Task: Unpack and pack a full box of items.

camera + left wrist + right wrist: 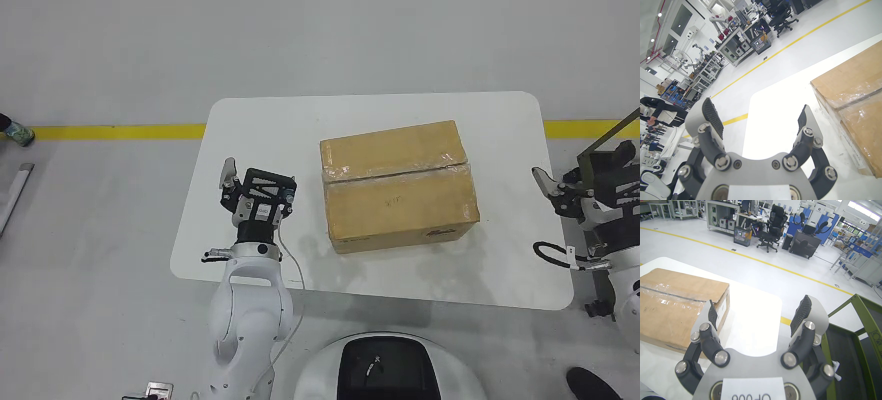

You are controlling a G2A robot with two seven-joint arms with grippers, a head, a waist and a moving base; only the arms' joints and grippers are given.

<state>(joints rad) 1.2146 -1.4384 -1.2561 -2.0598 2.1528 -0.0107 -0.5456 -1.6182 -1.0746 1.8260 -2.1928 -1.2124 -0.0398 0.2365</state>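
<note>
Both sets of jaws stand apart, empty, with the box between them.

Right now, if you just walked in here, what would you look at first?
The big brown cardboard box, taped shut, sitting near the middle of the white table. Next, the two open grippers on either side of it, holding nothing: the left gripper over the table beside the box, and the right gripper past the table's other end, by a green metal frame.
</note>
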